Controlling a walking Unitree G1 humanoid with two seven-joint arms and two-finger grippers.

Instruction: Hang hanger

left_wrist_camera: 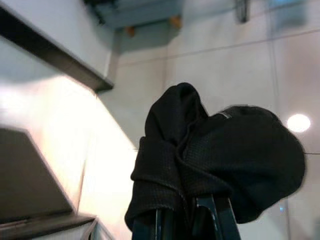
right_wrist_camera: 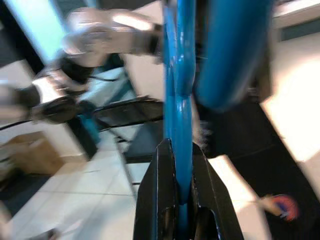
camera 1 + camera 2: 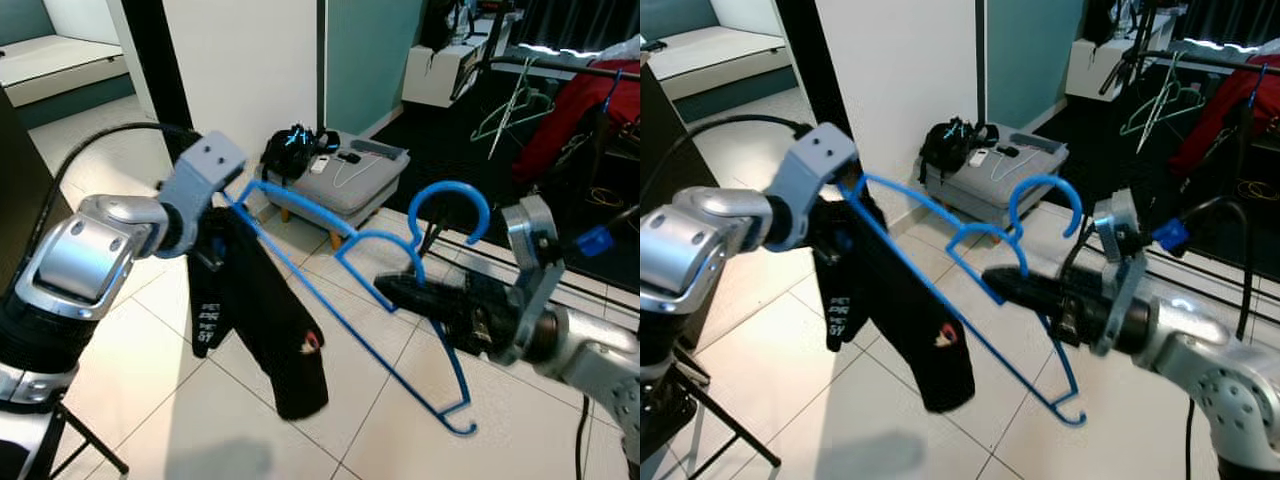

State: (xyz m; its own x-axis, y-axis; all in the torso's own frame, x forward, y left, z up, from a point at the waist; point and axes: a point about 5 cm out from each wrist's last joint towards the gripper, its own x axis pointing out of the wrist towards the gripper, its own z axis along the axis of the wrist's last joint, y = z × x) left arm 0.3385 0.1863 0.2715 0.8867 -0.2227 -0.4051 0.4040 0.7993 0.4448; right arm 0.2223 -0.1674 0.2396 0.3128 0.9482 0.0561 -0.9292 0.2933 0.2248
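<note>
Holding the blue hanger (image 3: 400, 290) in the air above the tiled floor (image 3: 240, 400), right gripper (image 3: 392, 290) clamped on its neck, left gripper (image 1: 187, 220) closed on the black garment (image 3: 260, 320), risking the cloth sliding off if tilting.

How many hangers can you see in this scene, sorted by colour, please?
Blue hanger, held by the right gripper: 1
Blue hanger on the clothes rail: 1
Pale green hangers on the clothes rail: 2
Total: 4
</note>
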